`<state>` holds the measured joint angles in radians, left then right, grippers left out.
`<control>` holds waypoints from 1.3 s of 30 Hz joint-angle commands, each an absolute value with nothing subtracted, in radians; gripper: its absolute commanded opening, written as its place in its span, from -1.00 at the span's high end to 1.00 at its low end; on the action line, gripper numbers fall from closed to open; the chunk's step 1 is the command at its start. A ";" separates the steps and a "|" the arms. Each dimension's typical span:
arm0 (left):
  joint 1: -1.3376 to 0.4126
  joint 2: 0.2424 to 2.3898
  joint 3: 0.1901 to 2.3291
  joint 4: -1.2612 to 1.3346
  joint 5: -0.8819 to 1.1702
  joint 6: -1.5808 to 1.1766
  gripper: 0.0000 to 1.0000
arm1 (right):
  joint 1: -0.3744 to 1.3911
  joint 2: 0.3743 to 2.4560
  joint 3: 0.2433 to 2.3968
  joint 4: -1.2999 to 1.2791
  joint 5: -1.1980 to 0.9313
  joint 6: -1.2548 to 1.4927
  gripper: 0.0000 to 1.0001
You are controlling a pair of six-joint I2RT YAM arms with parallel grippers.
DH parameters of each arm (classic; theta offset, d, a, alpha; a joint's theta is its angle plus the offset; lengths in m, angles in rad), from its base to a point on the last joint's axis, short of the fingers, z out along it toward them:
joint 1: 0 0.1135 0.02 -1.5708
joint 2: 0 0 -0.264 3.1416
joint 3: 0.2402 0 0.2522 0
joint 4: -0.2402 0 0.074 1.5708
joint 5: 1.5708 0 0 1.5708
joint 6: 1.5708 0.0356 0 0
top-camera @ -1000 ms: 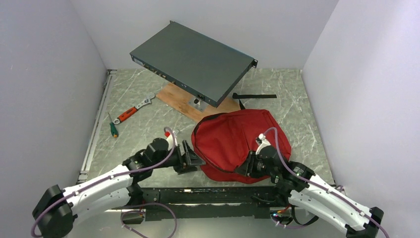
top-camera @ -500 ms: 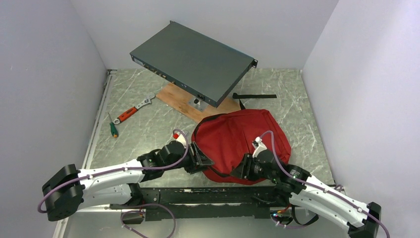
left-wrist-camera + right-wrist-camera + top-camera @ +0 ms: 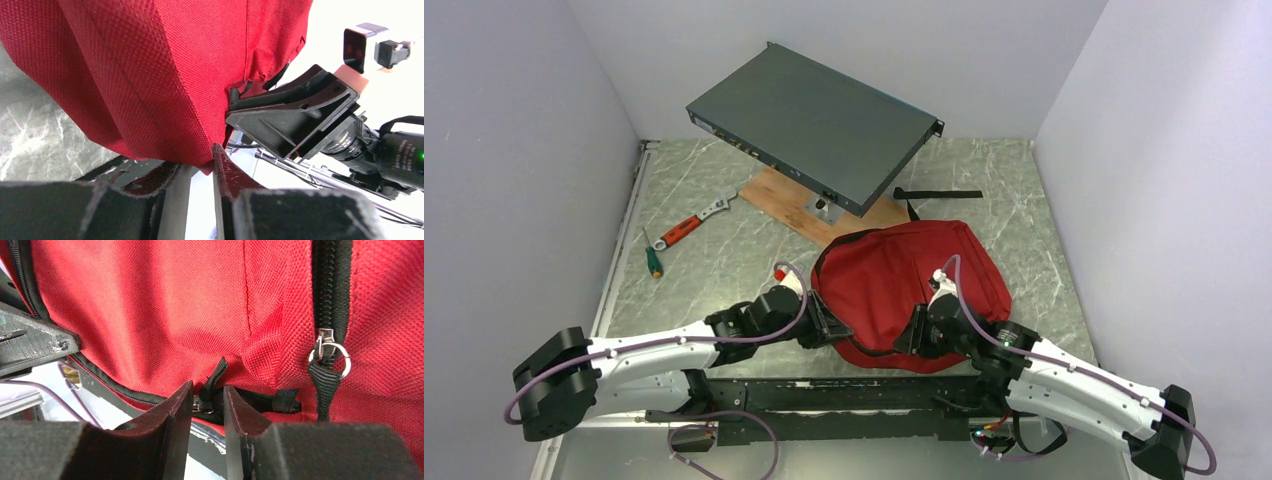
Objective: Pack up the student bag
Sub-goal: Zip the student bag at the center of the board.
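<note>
The red student bag [image 3: 894, 270] lies flat on the marble table, right of centre. My left gripper [image 3: 832, 328] is at its near left edge. In the left wrist view the left gripper [image 3: 197, 159] is closing on a fold of the bag's red fabric [image 3: 150, 75] at the bottom seam. My right gripper [image 3: 911, 335] is at the bag's near edge. In the right wrist view the right gripper [image 3: 207, 390] is closing on a black zipper pull [image 3: 214, 382]. A second zipper pull with a metal ring [image 3: 327, 355] hangs to the right on its black zipper line.
A flat dark grey metal box [image 3: 814, 125] stands tilted on a wooden board [image 3: 779, 195] at the back. A red-handled wrench [image 3: 689, 228] and a green screwdriver [image 3: 653, 258] lie at the left. A black strap [image 3: 937, 194] lies behind the bag. A black rail [image 3: 864, 385] runs along the near edge.
My left arm reached right to the bag's near left edge and its jaws narrowed onto the fabric. My right gripper widened briefly, then narrowed onto the zipper pull.
</note>
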<state>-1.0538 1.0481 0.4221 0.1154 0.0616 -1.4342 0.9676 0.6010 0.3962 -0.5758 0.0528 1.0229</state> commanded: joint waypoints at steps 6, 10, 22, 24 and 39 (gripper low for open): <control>-1.066 1.044 0.396 0.188 0.026 -1.426 0.65 | 1.042 0.702 0.488 -0.639 0.195 1.041 0.91; -1.066 1.017 0.377 0.178 0.004 -1.423 0.81 | 1.058 0.705 0.500 -0.680 0.245 1.077 1.00; -1.066 0.840 0.256 0.081 -0.140 -1.475 1.00 | 1.058 0.281 0.460 -1.032 0.704 1.513 1.00; -1.066 0.848 0.261 0.100 -0.125 -1.456 1.00 | 1.058 0.211 0.430 -0.933 0.703 1.423 1.00; -1.062 0.638 0.378 -0.073 -0.151 -1.088 -0.43 | 1.060 0.380 0.735 -0.737 0.592 0.841 -0.34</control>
